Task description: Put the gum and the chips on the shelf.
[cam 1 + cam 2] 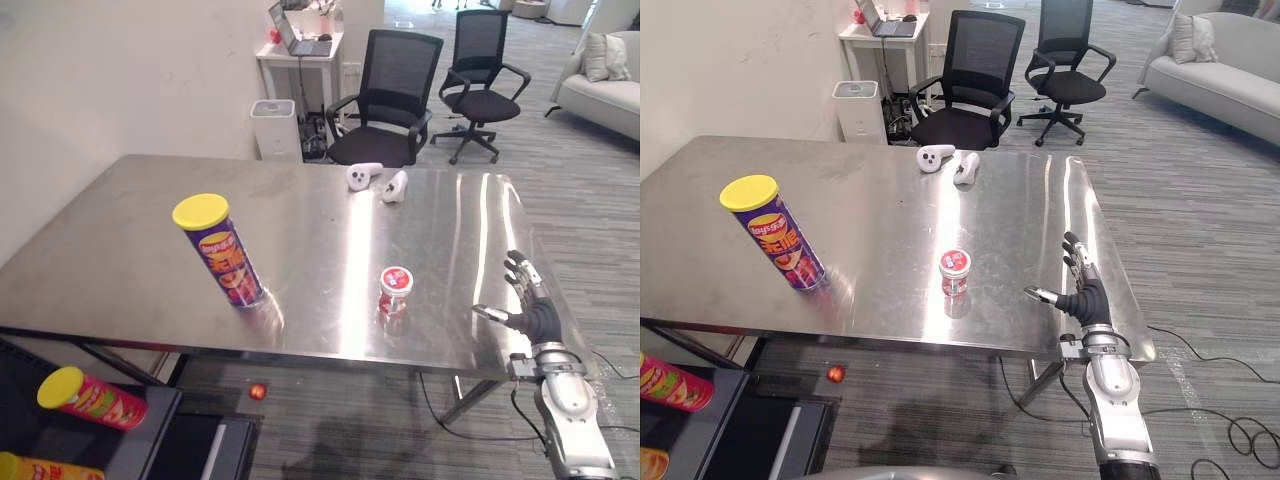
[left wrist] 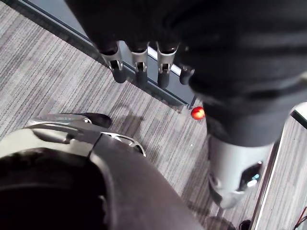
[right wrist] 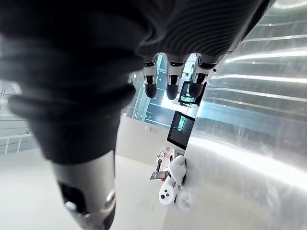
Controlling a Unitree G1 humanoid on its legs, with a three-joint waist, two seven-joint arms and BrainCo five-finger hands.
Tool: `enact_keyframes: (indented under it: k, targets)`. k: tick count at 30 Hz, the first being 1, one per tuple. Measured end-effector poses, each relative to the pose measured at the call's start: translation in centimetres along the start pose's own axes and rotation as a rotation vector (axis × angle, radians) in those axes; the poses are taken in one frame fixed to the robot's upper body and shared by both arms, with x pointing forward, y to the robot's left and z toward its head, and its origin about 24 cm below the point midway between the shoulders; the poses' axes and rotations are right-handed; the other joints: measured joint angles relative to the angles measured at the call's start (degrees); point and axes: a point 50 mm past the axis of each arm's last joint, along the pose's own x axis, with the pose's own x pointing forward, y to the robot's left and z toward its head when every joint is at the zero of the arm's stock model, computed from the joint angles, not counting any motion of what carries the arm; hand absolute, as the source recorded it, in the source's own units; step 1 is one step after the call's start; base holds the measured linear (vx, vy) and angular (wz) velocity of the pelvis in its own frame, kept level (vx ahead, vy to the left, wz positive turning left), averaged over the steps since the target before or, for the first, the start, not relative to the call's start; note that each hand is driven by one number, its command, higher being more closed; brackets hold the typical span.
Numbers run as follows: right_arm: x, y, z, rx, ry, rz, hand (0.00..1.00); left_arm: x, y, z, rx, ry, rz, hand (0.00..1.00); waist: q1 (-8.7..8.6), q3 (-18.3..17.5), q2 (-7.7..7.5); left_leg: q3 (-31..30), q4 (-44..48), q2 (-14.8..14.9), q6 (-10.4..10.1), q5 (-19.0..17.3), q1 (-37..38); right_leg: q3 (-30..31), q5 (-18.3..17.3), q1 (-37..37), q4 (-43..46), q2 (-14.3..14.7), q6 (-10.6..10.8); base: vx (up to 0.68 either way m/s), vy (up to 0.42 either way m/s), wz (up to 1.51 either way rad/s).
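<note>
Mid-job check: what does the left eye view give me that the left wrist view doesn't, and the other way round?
Left eye view: the chips can and gum jar standing on the steel table, with the right hand open by its right edge. Left wrist view: the left hand, fingers relaxed, holding nothing. Both: the small red ball on the grey carpet.

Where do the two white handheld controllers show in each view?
Left eye view: white handheld controllers, steel table's far edge, centre.
Right eye view: controllers, same edge, centre.
Right wrist view: controllers beyond the right hand.
Left wrist view: carpet, small red ball.
Landmark: the table.
</note>
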Motion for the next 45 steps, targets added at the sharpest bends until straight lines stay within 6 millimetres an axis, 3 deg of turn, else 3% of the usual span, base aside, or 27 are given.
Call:
enact_keyframes:
  k: [17, 23, 45]
  targets:
    - [1.7, 3.5, 0.5, 0.041, -0.035, 0.13, 0.0, 0.2, 0.3, 0.6, 0.068, -0.009, 0.0, 0.0, 1.53, 1.2, -0.9, -1.8, -0.8, -0.1, 0.1, 1.5, -0.7, -1.7, -0.1, -0.1, 0.4, -0.1, -0.2, -0.02, -0.009, 0.05]
    - [1.7, 3.6, 0.4, 0.042, -0.029, 0.136, 0.0, 0.3, 0.0, 0.9, 0.096, -0.014, -0.009, 0.0, 2.66, 1.4, -1.05, -2.7, -1.9, -0.3, 0.2, 2.3, -0.9, -2.5, -0.1, -0.2, 0.4, -0.1, -0.2, -0.01, -0.005, 0.07]
    - [2.3, 5.3, -1.1, 0.055, 0.04, 0.204, 0.0, 0.3, 0.2, 1.1, 0.1, -0.019, -0.005, 0.0, 3.06, 2.4, -1.74, -3.5, -2.5, -0.5, 0.4, 3.0, -1.4, -3.3, -0.1, -0.2, 0.3, -0.2, -0.2, 0.0, -0.001, 0.01]
